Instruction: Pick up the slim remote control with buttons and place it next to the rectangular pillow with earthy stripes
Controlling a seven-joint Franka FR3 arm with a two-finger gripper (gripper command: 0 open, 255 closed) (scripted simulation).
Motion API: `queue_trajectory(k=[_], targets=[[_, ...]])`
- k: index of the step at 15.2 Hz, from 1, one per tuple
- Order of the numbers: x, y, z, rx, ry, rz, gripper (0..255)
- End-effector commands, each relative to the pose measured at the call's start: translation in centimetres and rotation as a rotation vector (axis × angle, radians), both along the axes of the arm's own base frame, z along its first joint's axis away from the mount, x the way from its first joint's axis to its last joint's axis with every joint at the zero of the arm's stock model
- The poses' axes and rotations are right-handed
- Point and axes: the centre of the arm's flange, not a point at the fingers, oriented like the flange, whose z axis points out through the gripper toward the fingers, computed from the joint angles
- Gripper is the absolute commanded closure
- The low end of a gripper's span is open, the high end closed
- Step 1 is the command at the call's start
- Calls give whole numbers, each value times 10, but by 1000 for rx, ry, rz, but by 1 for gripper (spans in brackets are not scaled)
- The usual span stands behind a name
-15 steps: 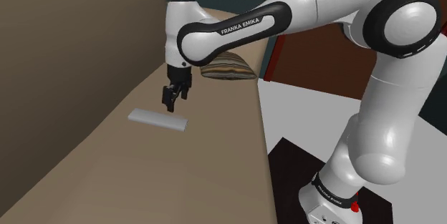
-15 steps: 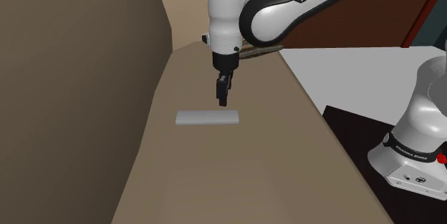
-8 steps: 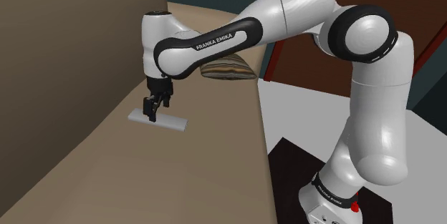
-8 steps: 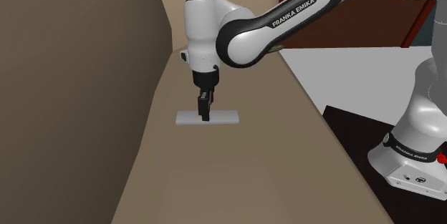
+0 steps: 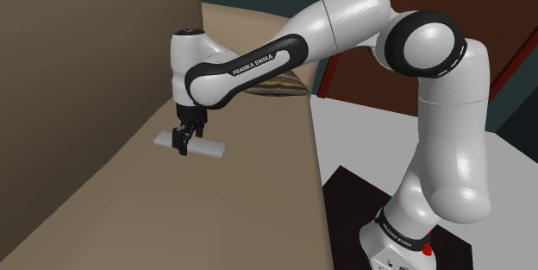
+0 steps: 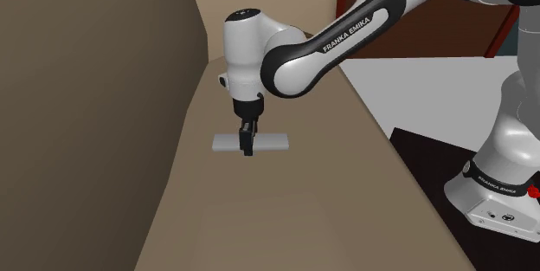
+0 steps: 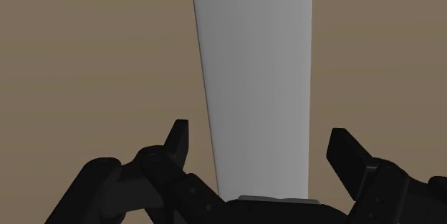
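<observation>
The remote [image 5: 212, 147] is a plain light-grey flat slab with no buttons drawn, lying on the tan sofa seat [image 5: 250, 199]. My gripper [image 5: 183, 145] points straight down over it, open, one finger on each long side. In the wrist view the remote [image 7: 258, 79] runs lengthwise between the fingertips [image 7: 179, 131], which stand clear of its edges; gripper [image 7: 259, 135]. From the second exterior view the gripper [image 6: 247, 146] sits low at the remote [image 6: 273, 142], near its middle. The brown-striped pillow [image 5: 283, 86] lies further back on the seat, partly behind my forearm.
The tall tan backrest [image 5: 78, 61] rises close beside the remote on the shoulder view's left. The seat's front edge [image 5: 317, 173] drops to a pale floor [image 5: 371, 139]. My stand [image 5: 405, 238] sits on a dark mat. A reddish-brown panel [image 5: 371, 78] stands behind the arm.
The gripper has moved from beside the pillow end toward the backrest and come down onto the remote, its fingers now straddling it. The remote has not moved.
</observation>
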Motion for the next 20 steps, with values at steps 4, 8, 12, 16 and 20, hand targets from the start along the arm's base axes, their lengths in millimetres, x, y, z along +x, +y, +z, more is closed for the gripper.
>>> queue_trajectory(k=[4, 8, 12, 16, 20], targets=[[0, 0, -1, 0, 0, 0, 0], [0, 0, -1, 0, 0, 0, 255], [0, 0, -1, 0, 0, 0, 255], [0, 0, 5, 0, 0, 0, 255], [0, 0, 26, 0, 0, 0, 255]])
